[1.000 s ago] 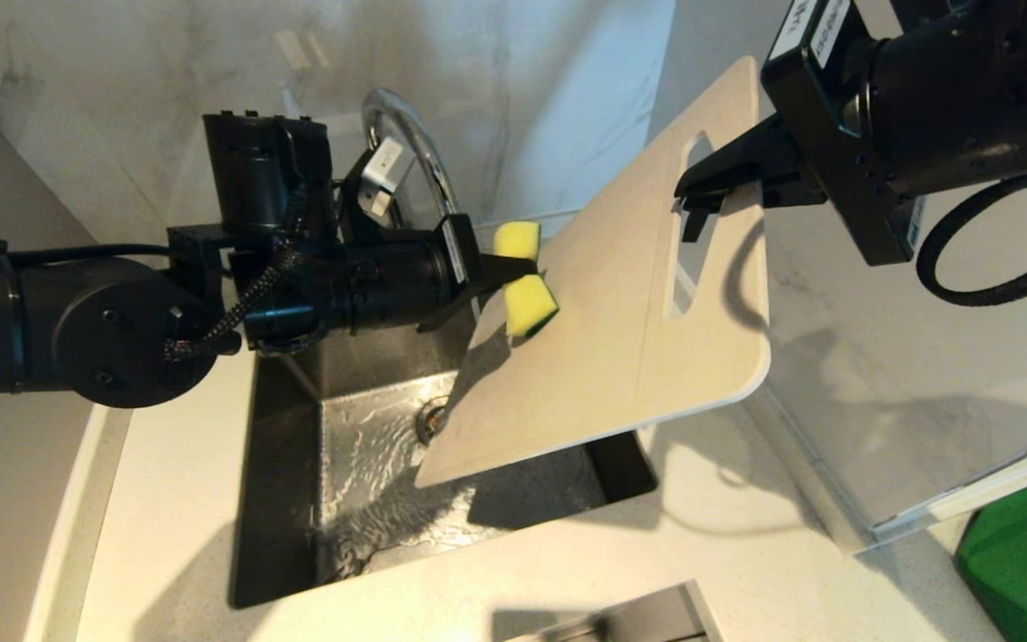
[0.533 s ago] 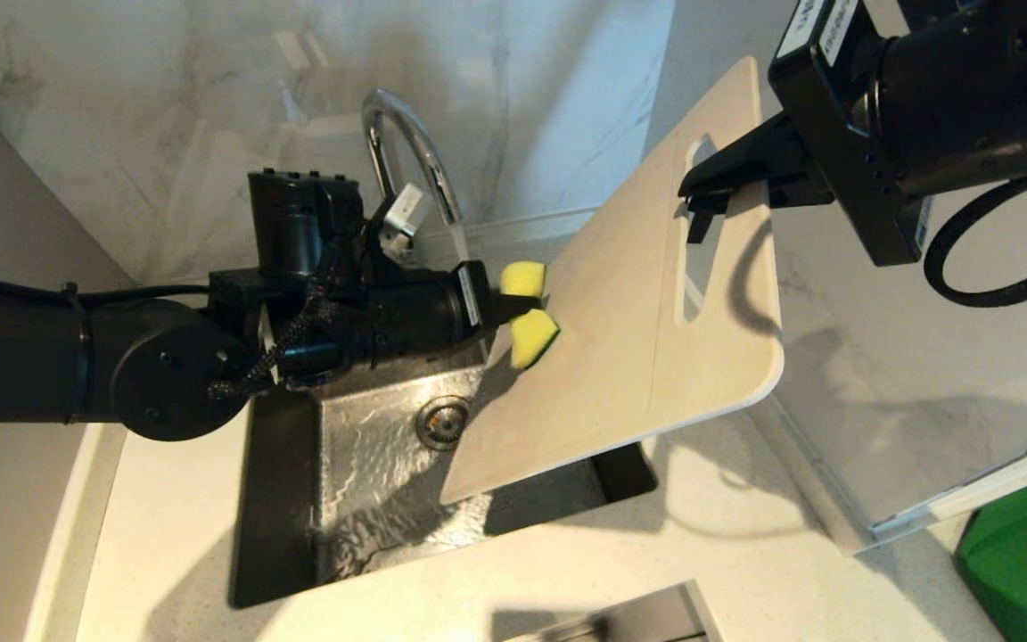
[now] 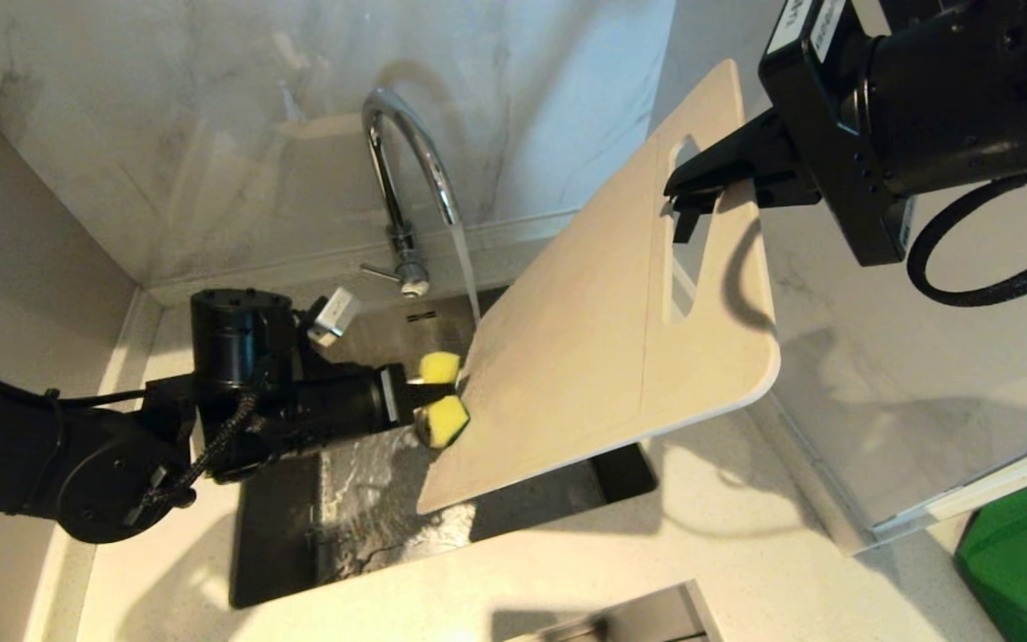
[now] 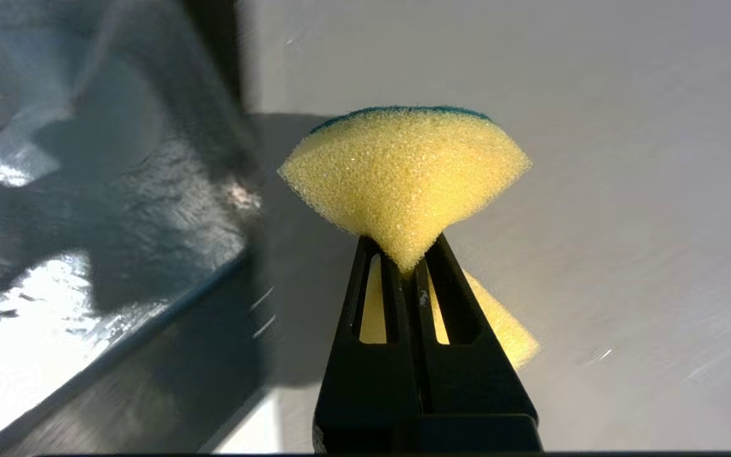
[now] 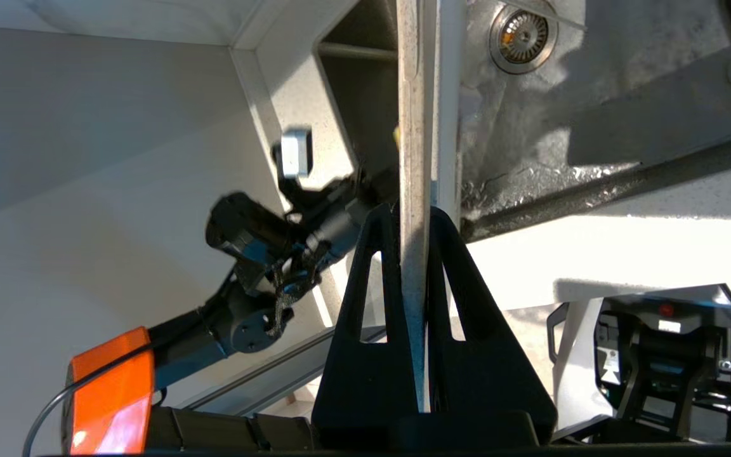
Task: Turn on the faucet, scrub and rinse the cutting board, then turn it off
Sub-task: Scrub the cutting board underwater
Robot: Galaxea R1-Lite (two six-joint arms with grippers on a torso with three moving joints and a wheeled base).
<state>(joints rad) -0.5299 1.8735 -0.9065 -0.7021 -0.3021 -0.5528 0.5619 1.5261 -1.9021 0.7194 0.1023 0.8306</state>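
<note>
I am holding the cutting board (image 3: 594,348) tilted over the sink (image 3: 282,535), right gripper (image 3: 687,192) clamped at its slot, while the left gripper (image 3: 429,392), pinching the sponge (image 3: 442,419), is pressing along its lower edge beneath the faucet (image 3: 406,152).

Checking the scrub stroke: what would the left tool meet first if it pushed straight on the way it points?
Probably the cutting board: the left tool points at its lower edge, with its pinched yellow sponge leading.

Nothing here is reading clearly: the white label (image 3: 806,25) on the right arm's wrist housing is showing dark print, but its letters are staying illegible.
</note>
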